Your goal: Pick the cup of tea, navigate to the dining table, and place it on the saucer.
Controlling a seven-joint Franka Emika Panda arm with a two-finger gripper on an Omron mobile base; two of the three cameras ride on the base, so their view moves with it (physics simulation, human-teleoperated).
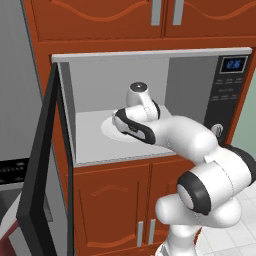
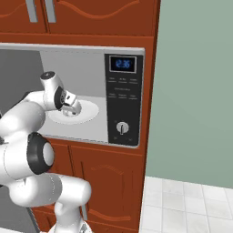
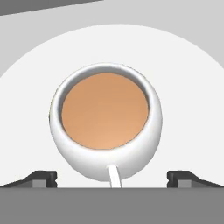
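Under the wide-open, empty end effector (image 3: pixel 112 178) sits the squat white cup of tea (image 3: pixel 105 120), brimming with brown liquid

A smooth, glossy white cup of tea (image 3: pixel 107 131), ceramic in look, holds flat matt brown liquid and stands on a pale, matt round turntable (image 3: pixel 183 65) inside the microwave (image 1: pixel 150 105), whose walls are plain matt grey. The microwave's control panel (image 2: pixel 122 98) is glossy black with a lit blue display and a shiny metal-look knob (image 2: pixel 122 128). Cabinets (image 1: pixel 115 200) around it show red-brown wood with a satin sheen and brushed metal handles (image 1: pixel 145 232). The robot arm (image 1: pixel 200 150) has glossy white plastic shells with dark matt joints. Floor tiles (image 2: pixel 186 205) look smooth and pale.
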